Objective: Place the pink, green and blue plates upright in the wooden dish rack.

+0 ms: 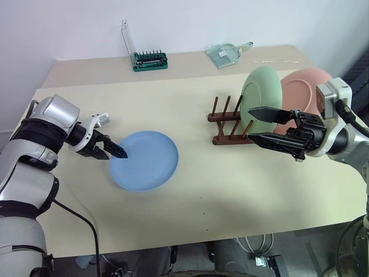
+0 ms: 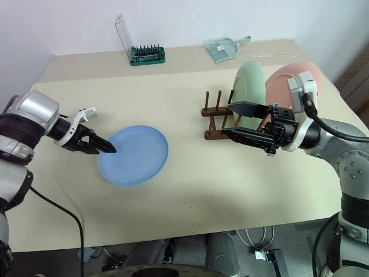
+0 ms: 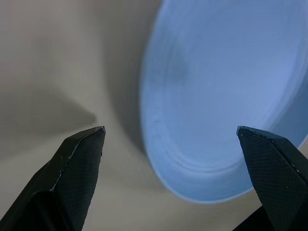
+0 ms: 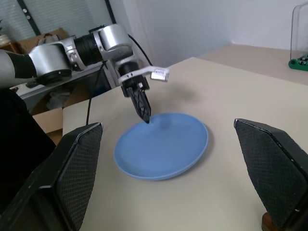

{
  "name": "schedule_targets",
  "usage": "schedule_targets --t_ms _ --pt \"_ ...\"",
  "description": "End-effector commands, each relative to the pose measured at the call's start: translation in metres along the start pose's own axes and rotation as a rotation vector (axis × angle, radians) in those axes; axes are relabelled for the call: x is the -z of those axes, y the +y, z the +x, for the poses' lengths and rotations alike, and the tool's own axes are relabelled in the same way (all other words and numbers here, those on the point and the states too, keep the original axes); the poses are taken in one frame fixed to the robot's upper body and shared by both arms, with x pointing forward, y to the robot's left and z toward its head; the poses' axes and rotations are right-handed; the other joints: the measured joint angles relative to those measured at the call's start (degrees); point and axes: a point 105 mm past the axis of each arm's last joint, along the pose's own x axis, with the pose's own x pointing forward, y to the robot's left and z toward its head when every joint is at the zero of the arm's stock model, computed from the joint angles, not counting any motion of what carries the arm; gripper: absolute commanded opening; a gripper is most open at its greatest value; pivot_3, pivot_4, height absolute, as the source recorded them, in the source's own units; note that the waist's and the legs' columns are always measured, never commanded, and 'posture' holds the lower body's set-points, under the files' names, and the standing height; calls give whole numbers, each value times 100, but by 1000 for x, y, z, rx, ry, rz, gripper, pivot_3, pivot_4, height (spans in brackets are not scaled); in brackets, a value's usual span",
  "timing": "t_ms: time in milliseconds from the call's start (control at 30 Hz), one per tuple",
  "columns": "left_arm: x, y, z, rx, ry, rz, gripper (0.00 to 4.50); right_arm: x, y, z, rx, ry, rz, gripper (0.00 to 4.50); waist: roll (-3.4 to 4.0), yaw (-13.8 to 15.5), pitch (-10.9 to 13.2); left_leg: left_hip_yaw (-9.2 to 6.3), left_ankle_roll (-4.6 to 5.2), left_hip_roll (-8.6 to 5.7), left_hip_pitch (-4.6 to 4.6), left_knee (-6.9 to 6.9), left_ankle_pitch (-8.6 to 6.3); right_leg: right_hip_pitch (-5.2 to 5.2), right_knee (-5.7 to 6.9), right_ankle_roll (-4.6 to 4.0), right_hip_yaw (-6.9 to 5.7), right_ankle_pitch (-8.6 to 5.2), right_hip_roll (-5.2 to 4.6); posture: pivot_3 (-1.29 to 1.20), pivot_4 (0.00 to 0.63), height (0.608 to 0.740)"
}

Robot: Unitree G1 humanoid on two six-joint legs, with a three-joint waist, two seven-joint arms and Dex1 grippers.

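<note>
1. My left gripper (image 1: 117, 151) is spread open at the blue plate's (image 1: 145, 160) rim, holding nothing; my right gripper (image 1: 258, 125) gapes empty beside the wooden dish rack (image 1: 226, 122).
2. The blue plate lies flat, well left of the rack; the green plate (image 1: 262, 92) and pink plate (image 1: 304, 91) stand upright in it.

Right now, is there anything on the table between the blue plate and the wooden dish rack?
No. In the left eye view, only bare table lies between the blue plate and the wooden dish rack.
</note>
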Motion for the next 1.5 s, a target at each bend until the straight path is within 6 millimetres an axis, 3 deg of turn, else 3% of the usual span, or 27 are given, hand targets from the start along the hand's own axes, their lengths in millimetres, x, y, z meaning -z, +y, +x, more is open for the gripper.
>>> schedule_targets --t_ms 33,133,333,533,733,833,900,1000,1067,1100,1200,1300,1367,1433,1500 --pt "1 4 0 -40 -19 33 4258 -8 2 0 -2 -26 -36 4486 2 2 -1 0 -5 0 0 0 3 0 -1 0 0 0 0 0 150 740" --pt "3 7 5 -52 -20 37 3248 -9 2 -1 2 -20 -38 4500 3 14 -2 1 -5 0 3 0 3 0 -1 -1 2 0 -2 0 150 740" --pt "-7 -1 3 -38 -74 26 69 -9 1 -4 17 -15 -44 4500 1 45 -1 1 -4 -2 2 1 2 0 -1 -1 2 0 -2 0 150 740" --pt "-8 -15 3 29 -115 41 20 -12 -3 -5 37 -11 -67 4500 2 33 -2 0 -10 -1 2 1 5 0 -1 -1 2 0 -2 0 150 740" --pt "-27 -20 -34 138 -362 68 20 -10 -1 -2 38 -3 -94 4500 1 12 -1 2 -23 0 -1 -1 12 -9 -1 -1 3 0 -2 0 150 740" --pt "-69 -55 -90 434 -802 160 20 -18 0 4 43 -23 -149 4500 0 51 -1 2 -26 0 -4 0 14 -12 -1 -2 3 1 -3 0 150 740" --pt "-91 -59 -106 411 -1009 135 20 -26 -5 10 79 -71 -176 4500 -8 71 -2 -6 -34 -1 -11 7 18 -12 -1 -3 -4 2 -6 0 150 740" --pt "-107 -67 -121 384 -1214 108 20 -36 -18 23 179 -119 -262 4500 -7 54 -7 -6 -40 -2 1 5 19 -1 -2 -4 -6 4 -15 0 150 740" --pt "-114 -70 -132 377 -1356 75 20 -40 -33 32 303 -80 -455 4500 -7 39 -7 -5 -41 -2 2 2 20 -3 -1 -4 -6 4 -15 0 150 740" --pt "-119 -73 -139 392 -1448 32 20 -46 -32 43 309 -101 -516 4500 -8 38 -6 -2 -43 -2 0 2 20 -7 0 -4 -5 4 -15 0 150 740" --pt "-129 -79 -137 430 -1585 -129 20 -57 -21 68 312 -79 -807 4500 -8 39 -6 9 -47 -1 -10 1 23 -28 7 -5 0 5 -16 0 150 740" --pt "-134 -97 -122 450 -1623 -203 20 -49 -39 79 414 82 -1153 4500 -18 55 -10 10 -48 -3 -15 3 23 -30 5 -4 -1 5 -16 0 150 740" --pt "-135 -101 -116 464 -1633 -258 20 -46 -47 81 453 131 -1279 4500 -33 67 -16 9 -47 -9 -15 6 23 -26 4 -4 -1 5 -19 0 150 740" --pt "-135 -108 -90 496 -1595 -359 20 -35 -64 84 563 227 -1471 4500 -35 56 -17 8 -47 -11 -15 11 23 -23 4 -4 -1 5 -19 0 150 740" --pt "-132 -128 -74 557 -1558 -376 20 -24 -67 93 586 264 -1650 4500 -37 60 -18 12 -47 -11 -4 8 23 -16 6 -4 3 5 -19 0 150 740"
